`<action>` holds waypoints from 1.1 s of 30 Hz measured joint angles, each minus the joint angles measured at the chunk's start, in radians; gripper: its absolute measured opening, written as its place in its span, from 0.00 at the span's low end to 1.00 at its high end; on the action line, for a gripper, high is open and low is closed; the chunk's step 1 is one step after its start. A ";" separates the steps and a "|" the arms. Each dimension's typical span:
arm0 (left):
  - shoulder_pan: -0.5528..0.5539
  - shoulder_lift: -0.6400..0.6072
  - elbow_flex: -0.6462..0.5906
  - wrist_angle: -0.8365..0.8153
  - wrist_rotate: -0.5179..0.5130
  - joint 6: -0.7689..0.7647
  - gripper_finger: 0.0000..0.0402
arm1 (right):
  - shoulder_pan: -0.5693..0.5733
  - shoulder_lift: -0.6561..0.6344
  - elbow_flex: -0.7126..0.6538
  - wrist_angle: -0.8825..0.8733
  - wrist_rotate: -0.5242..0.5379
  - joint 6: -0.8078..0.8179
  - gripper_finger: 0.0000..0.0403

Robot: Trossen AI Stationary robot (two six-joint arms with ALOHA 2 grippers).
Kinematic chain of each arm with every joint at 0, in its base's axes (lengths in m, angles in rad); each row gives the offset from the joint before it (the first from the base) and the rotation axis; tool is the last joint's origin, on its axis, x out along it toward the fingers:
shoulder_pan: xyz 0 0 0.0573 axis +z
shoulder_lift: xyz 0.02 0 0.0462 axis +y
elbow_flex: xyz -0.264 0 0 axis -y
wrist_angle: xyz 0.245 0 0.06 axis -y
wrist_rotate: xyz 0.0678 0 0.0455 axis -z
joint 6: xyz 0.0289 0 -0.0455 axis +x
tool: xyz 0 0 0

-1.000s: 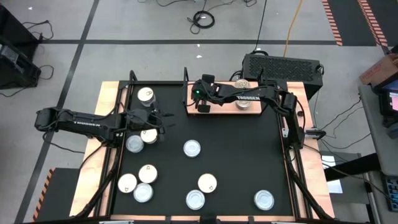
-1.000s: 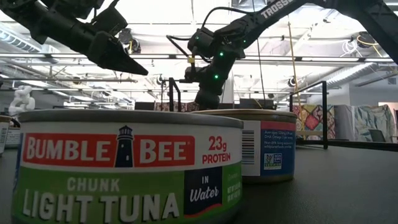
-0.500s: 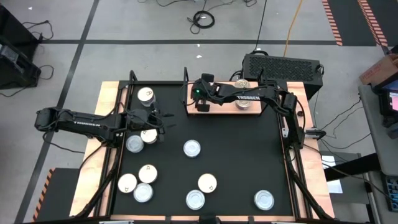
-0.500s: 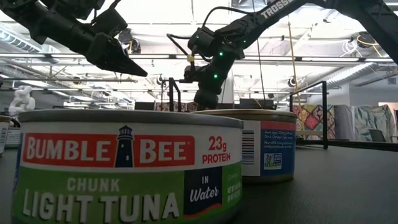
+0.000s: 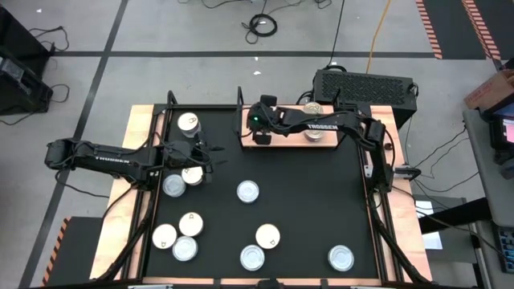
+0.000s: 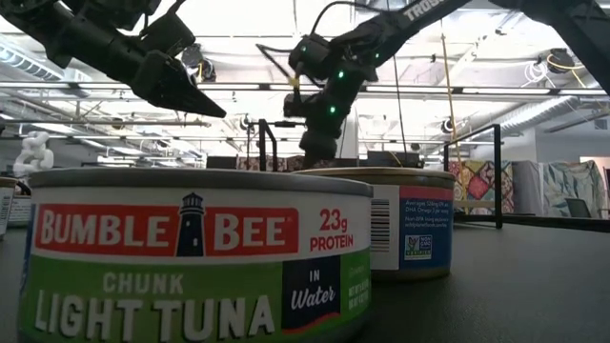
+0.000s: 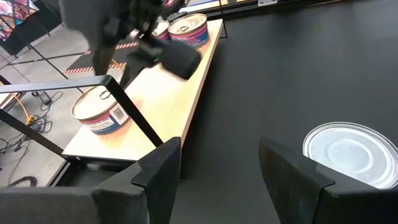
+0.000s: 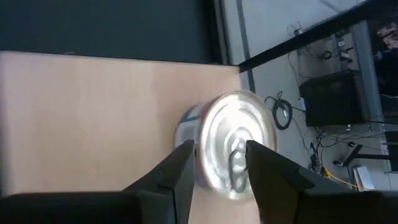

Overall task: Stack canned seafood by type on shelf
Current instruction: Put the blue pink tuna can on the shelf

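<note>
Jaws of the right gripper (image 8: 217, 165) parted, straddling a silver-topped tin (image 8: 233, 146) standing flat on the shelf (image 8: 93, 112); left gripper (image 7: 217, 168) open, well apart.

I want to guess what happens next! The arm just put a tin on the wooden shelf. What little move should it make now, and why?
Probably lift the right gripper straight up, off the silver-topped tin. Its fingers stand apart on either side of the tin, which rests on the shelf, so it looks released.

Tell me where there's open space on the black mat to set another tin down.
Bare mat spreads right of the centre tin, between the shelf and the near-right tin. It's crowded at the near-left cluster and by the left gripper.
</note>
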 joint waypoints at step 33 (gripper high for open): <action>-0.302 0.292 0.144 0.317 0.209 -0.072 0.54 | 0.793 -0.191 -0.067 -0.886 0.106 1.232 0.33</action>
